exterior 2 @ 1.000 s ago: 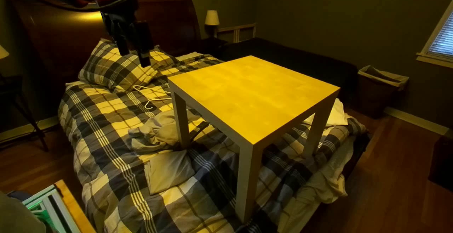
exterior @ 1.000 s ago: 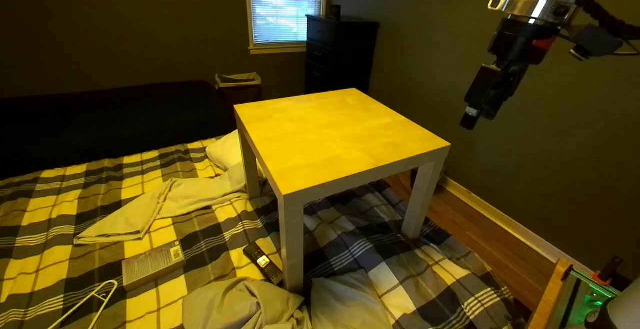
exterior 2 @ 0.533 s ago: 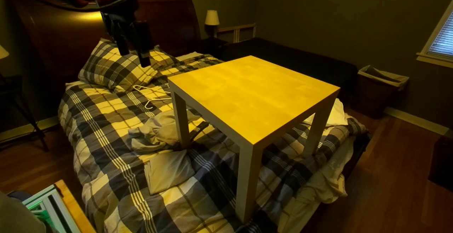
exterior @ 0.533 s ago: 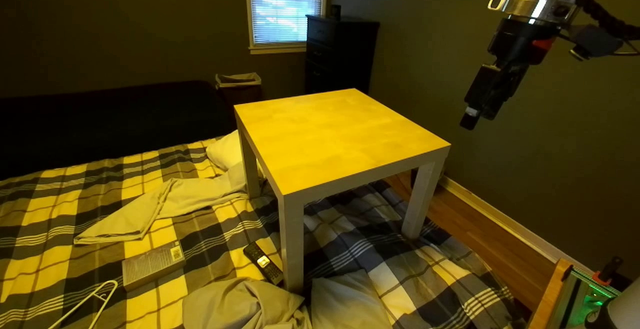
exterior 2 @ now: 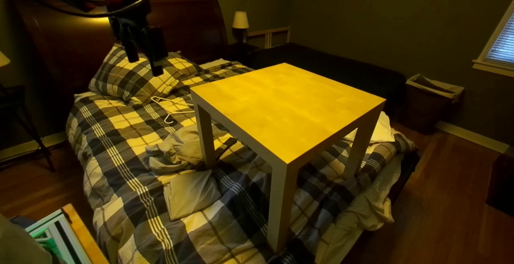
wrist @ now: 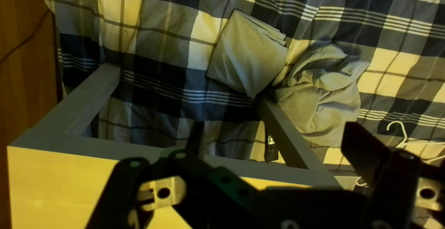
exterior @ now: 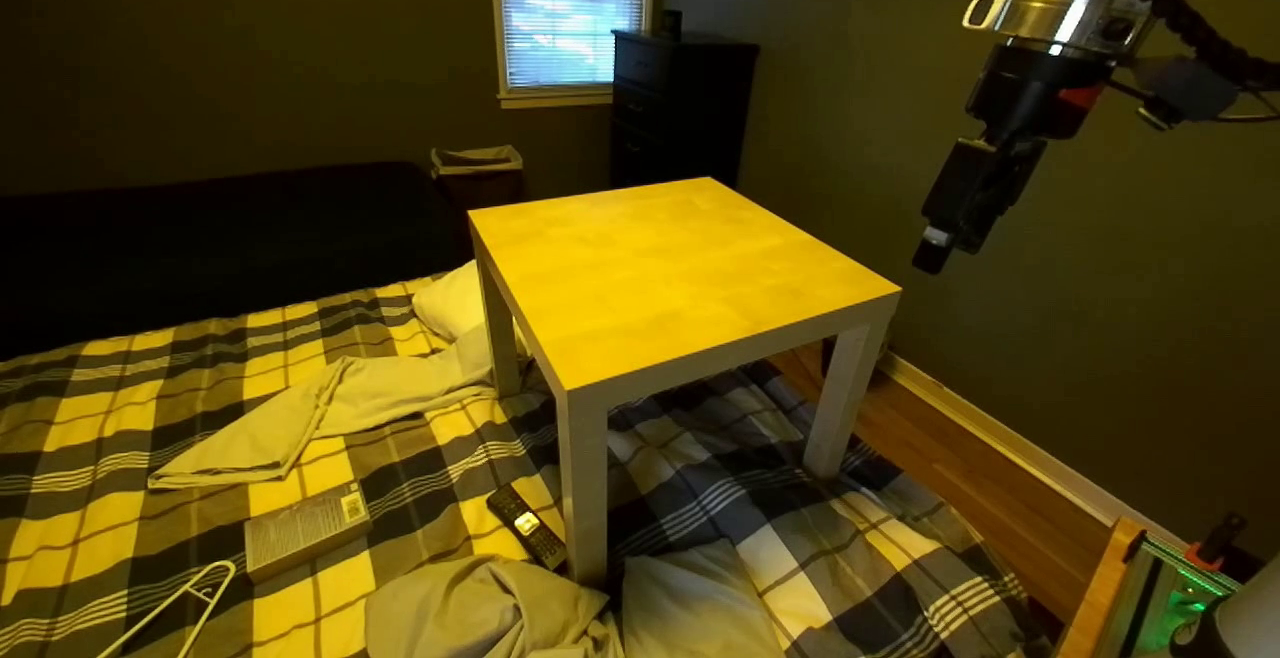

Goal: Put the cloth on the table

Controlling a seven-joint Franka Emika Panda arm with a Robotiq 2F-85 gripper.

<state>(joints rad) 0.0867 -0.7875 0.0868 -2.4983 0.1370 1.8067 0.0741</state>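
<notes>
The cloth is a rumpled pale beige-grey heap on the bed beside a leg of the table. It shows in both exterior views [exterior: 485, 603] [exterior 2: 176, 151] and in the wrist view [wrist: 323, 95]. The table [exterior: 680, 273] stands on the bed, with a bare yellowish top and thick pale legs; it also shows in an exterior view [exterior 2: 285, 109] and the wrist view [wrist: 59, 187]. My gripper [exterior: 948, 250] hangs in the air beside the table, above the height of its top, also seen in an exterior view [exterior 2: 145, 66]. In the wrist view its fingers [wrist: 274, 128] are wide apart with nothing between.
A smaller folded beige cloth [wrist: 248, 55] lies beside the heap. A black handset [exterior: 527, 526], a box [exterior: 307, 530] and a white hanger [exterior: 170, 608] lie on the plaid bedspread [exterior 2: 132, 159]. Another long beige fabric [exterior: 340, 408] lies behind a table leg.
My gripper has shifted slightly: a little left and down in an exterior view, and a little left in both. It stays open. The cloth and the table have not moved.
</notes>
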